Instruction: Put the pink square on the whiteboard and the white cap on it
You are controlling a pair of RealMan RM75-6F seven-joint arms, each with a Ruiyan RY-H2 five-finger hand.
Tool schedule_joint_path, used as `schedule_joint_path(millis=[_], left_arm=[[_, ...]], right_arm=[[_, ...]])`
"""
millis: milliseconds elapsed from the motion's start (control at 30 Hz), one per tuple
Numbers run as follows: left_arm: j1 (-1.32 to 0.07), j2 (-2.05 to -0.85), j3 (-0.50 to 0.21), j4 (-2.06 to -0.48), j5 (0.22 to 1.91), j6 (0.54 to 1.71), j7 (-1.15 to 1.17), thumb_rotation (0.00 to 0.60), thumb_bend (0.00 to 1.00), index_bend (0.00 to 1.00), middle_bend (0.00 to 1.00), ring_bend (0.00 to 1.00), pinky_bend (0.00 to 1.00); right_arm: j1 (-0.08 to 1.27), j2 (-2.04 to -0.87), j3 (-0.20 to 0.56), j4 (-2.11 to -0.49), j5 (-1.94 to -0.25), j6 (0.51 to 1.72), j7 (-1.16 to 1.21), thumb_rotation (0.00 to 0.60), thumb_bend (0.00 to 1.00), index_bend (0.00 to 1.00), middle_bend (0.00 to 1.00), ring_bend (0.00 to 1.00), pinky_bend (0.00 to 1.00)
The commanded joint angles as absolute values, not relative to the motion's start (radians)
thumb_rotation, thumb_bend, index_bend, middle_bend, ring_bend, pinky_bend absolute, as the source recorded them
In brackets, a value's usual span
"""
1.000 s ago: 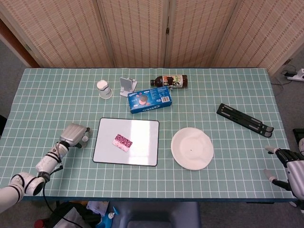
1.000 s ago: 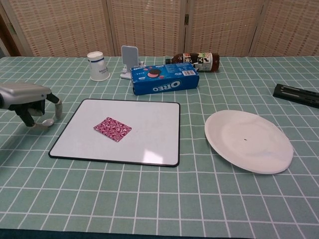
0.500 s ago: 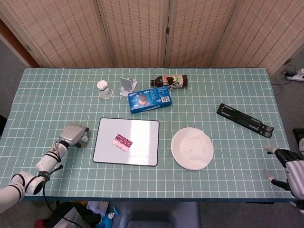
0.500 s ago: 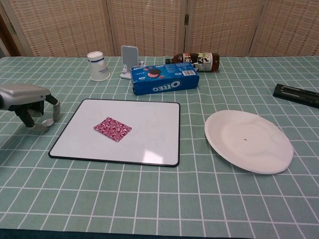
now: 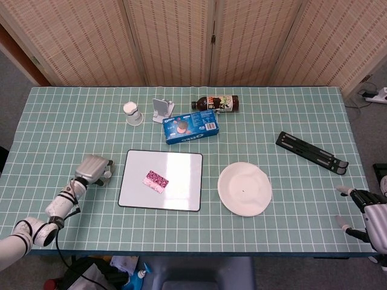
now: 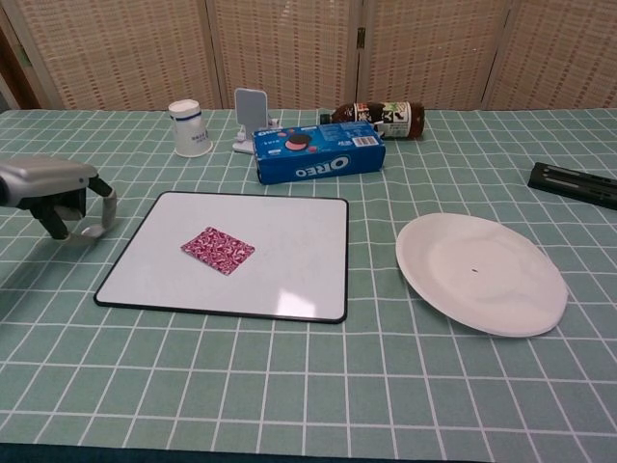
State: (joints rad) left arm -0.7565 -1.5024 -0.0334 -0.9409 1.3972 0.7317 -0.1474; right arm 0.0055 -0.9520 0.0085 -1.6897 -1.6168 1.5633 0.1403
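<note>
Right hand (image 5: 369, 212) — half cut off

Bright, even light; soft shadows, faint glare on the whiteboard (image 6: 289, 294), sharp focus

The left hand (image 5: 94, 168) is showing a smooth silver-grey metallic back shell, with light grey fingers (image 6: 99, 214) over dark inner parts. Behind it, the forearm is running in white segmented housings separated by dark bands, ending in a rounded white joint, and a black cable is trailing beside it. The right hand (image 5: 369, 212) is showing a grey body, dark linkages and pale-tipped fingers (image 5: 342, 190).
</note>
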Motion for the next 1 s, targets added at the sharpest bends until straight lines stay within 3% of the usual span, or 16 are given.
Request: schedule_joint_path(millis=[33,400,667,1000], left_arm=[[-0.757,-1.489,-0.039,-0.963,1.402,0.746,-0.148,0.6,0.33,0.5,1.0,1.0,1.0],[-0.796,-1.432,-0.066,-1.173,1.457,0.825,-0.061,0.6,0.33,0.5,1.0,1.0,1.0],[-0.847,-1.475,-0.11,-1.261,1.418,0.797,0.023,0.6,0.33,0.5,1.0,1.0,1.0],[-0.895,-1.532,-0.121,-1.261,1.351,0.734,0.132,0.6,0.33,0.5,1.0,1.0,1.0]], right_arm=[[0.005,-0.952,0.009,-1.689,-1.618,1.565,0.141,0.6,0.22,0.25,0.35,0.3,0.36],[0.009,-0.954,0.01,-1.679,-1.617,1.561,0.151,0.6,0.22,0.25,0.35,0.3,0.36],[0.005,-0.956,0.009,-1.672,-1.615,1.565,0.157,0.6,0.22,0.25,0.35,0.3,0.36],[-0.002,-0.955,0.008,-1.663,-1.612,1.573,0.169,0.6,0.22,0.25,0.35,0.3,0.36]])
